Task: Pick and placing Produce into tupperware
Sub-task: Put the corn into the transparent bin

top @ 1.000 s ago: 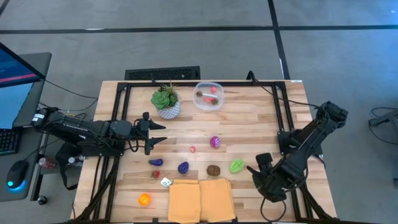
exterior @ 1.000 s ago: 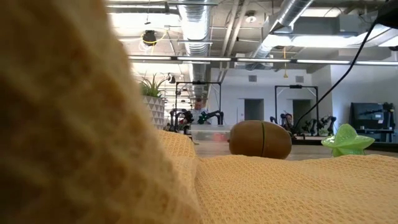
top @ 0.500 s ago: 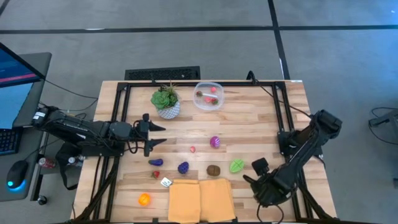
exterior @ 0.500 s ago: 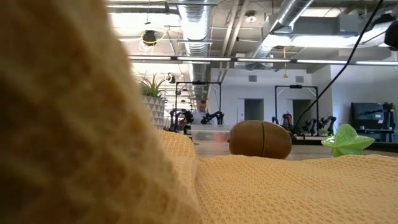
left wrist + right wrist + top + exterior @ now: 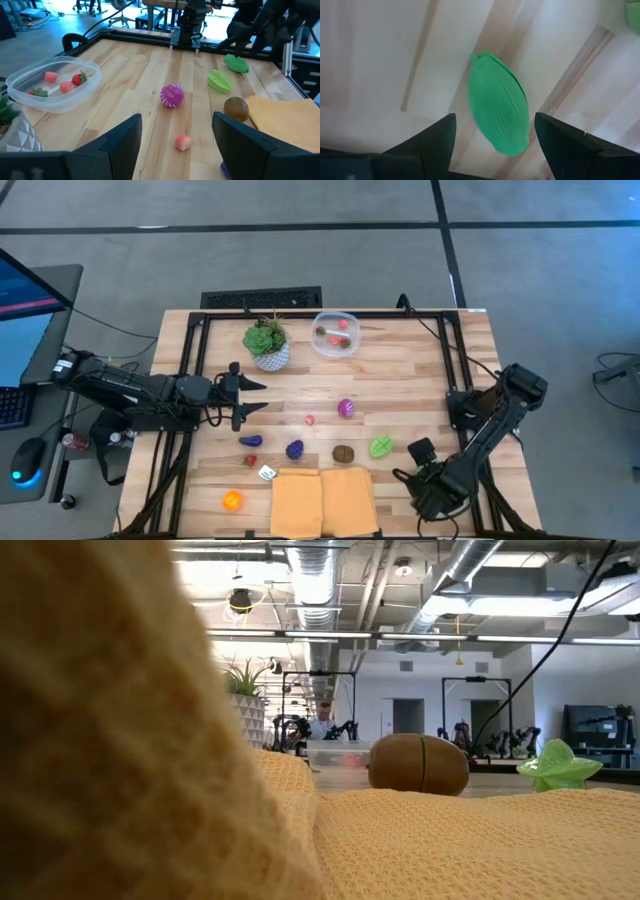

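The counter (image 5: 400, 370) carries most of the work undone. The tupperware (image 5: 336, 334), just beside the potted plant (image 5: 266, 344), holds only a few red and pink pieces. Well apart from the tupperware lie a purple ball (image 5: 346, 408), green leaf (image 5: 380, 447), brown kiwi (image 5: 343, 453), purple pieces and an orange (image 5: 232, 500) near the yellow cloth (image 5: 322, 501). The right hand (image 5: 492, 150), fingers spread, hovers over a green pod (image 5: 501, 123). The left hand (image 5: 250, 393) waits spread, near the plant.

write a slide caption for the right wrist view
Open right claw poised over a ribbed green toy vegetable on the wooden table.
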